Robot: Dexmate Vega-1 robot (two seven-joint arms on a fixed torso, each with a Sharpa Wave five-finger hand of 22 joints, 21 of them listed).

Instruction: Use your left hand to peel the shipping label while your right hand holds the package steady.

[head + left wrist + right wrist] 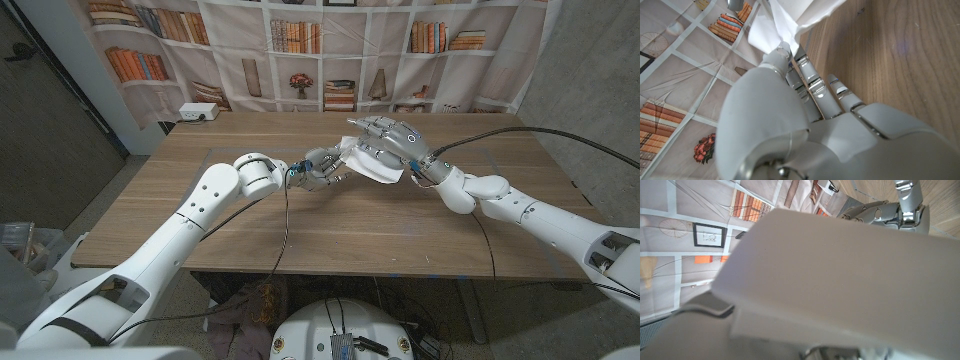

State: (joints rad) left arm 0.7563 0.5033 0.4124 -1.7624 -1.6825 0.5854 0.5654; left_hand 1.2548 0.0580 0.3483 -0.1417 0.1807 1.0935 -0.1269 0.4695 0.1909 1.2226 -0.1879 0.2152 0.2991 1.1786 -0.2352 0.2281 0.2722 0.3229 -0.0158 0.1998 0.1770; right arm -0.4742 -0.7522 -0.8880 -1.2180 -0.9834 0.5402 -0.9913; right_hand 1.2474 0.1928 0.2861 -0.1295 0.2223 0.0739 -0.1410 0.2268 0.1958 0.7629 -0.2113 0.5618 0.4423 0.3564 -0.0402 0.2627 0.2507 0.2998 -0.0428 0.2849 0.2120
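A white flat package [380, 169] hangs above the middle of the wooden table [300, 228]. My right hand [392, 136] is closing on it from above and behind, fingers spread over its top. My left hand [318, 170] reaches in from the left and pinches a thin white flap, the shipping label [346, 152], at the package's left corner. In the left wrist view the white label [785, 22] is held between the fingertips of my left hand [805, 115]. In the right wrist view the package [840, 275] is a broad white face, with my left hand [890, 211] beyond it.
A printed bookshelf backdrop hangs behind the table. A small white box [198, 112] sits at the table's back left corner. Black cables [285, 215] run from the left wrist over the front edge and from the right wrist off to the right. Bare wood [900, 50] lies under the hands.
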